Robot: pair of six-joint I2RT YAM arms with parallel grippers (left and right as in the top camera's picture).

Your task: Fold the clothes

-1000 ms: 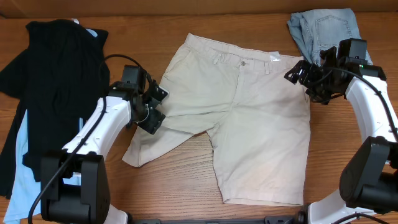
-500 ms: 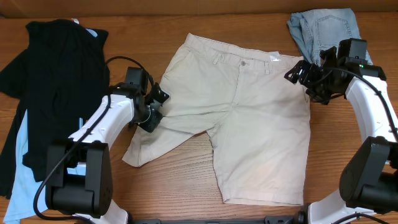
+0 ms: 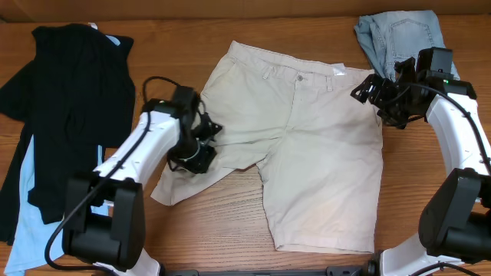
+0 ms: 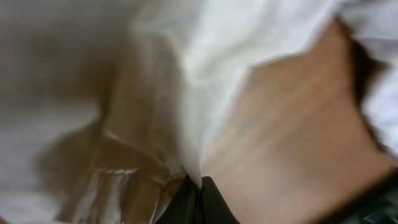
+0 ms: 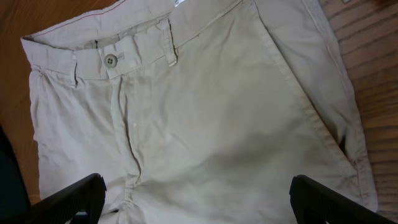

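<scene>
The beige khaki shorts [image 3: 307,138] lie flat in the middle of the table, waistband toward the far side. My left gripper [image 3: 204,146] sits at the outer edge of their left leg, shut on a pinch of the cloth; in the left wrist view the dark fingertips [image 4: 200,196] clamp a fold of the pale fabric [image 4: 205,62] above the wood. My right gripper [image 3: 374,97] hovers open over the shorts' right hip. Its view shows the waistband button [image 5: 111,60] and the fly, with both fingers [image 5: 68,199] wide apart and nothing between them.
A black top [image 3: 73,107] lies over a light-blue shirt [image 3: 27,222] at the left side of the table. Pale denim shorts [image 3: 399,34] are bunched at the far right corner, just behind my right arm. Bare wood [image 3: 222,222] shows in front of the shorts.
My left gripper has closed on the shorts' left leg edge and moved right, toward the middle, bunching the cloth. The right arm has not moved.
</scene>
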